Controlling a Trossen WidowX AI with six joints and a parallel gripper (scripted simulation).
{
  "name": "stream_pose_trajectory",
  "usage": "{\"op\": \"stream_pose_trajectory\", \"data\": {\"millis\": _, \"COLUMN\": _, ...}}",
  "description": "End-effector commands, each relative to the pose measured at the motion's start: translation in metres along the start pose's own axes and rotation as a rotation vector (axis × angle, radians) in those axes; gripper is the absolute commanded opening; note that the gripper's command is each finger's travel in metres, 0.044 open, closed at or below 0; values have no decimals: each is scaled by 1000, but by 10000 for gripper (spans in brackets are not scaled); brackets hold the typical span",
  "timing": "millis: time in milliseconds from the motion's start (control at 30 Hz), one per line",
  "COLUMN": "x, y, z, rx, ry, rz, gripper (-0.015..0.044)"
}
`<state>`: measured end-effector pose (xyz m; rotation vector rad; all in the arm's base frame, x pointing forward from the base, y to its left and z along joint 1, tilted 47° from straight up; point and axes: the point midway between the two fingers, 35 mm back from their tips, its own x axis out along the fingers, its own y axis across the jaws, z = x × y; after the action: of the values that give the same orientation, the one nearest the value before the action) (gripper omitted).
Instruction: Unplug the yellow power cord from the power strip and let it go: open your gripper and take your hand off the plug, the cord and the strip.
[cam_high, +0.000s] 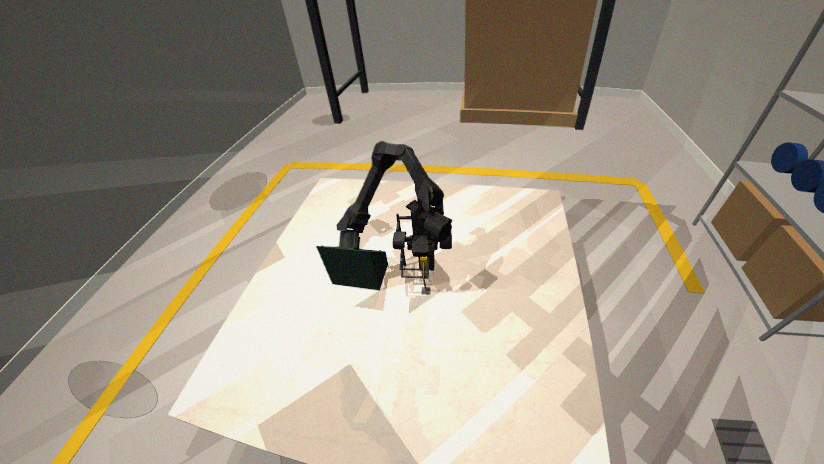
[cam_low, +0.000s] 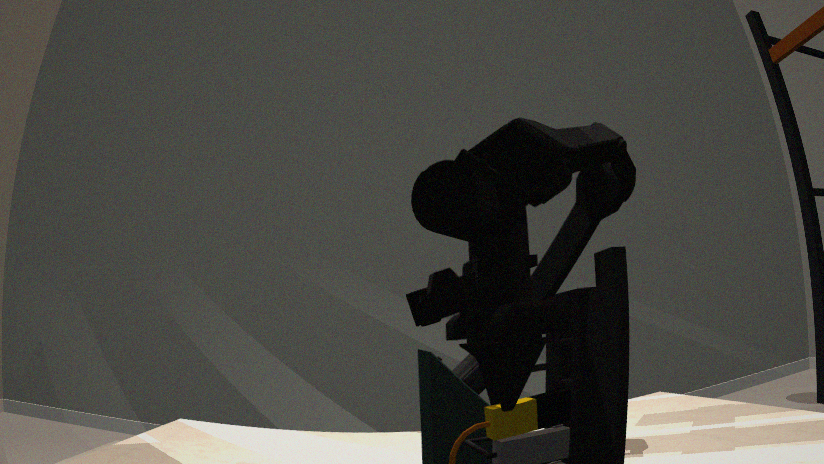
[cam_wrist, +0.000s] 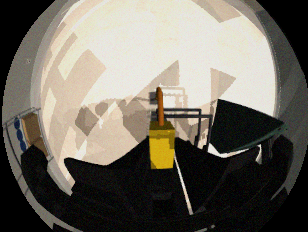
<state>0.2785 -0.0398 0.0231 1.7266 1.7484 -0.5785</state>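
My gripper (cam_low: 507, 405) (cam_wrist: 161, 142) is shut on the yellow plug (cam_high: 423, 262) (cam_low: 512, 425) (cam_wrist: 161, 154). In the exterior view the fingers come down from above onto the plug's upper part. The plug sits directly on top of the grey power strip (cam_low: 533, 444), with no clear gap between them. How deep the plug sits in the strip cannot be seen. The orange-looking cord (cam_high: 424, 279) (cam_low: 457, 442) (cam_wrist: 160, 106) leaves the plug's outer end and bends downward. Most of the strip is hidden in the wrist view.
A dark green panel (cam_high: 352, 268) (cam_low: 433, 403) (cam_wrist: 245, 127) stands close beside the plug. A thin dark wire frame (cam_high: 414, 277) (cam_wrist: 200, 125) is also beside it. A tall black upright (cam_low: 614, 345) stands just behind the strip in the exterior view.
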Motion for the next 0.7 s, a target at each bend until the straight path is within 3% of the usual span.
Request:
{"op": "stream_pose_trajectory", "data": {"millis": 0, "x": -1, "y": 0, "z": 7, "rx": 0, "ry": -4, "rz": 1, "gripper": 0}}
{"op": "stream_pose_trajectory", "data": {"millis": 667, "x": -4, "y": 2, "z": 38, "rx": 1, "ry": -6, "rz": 3, "gripper": 0}}
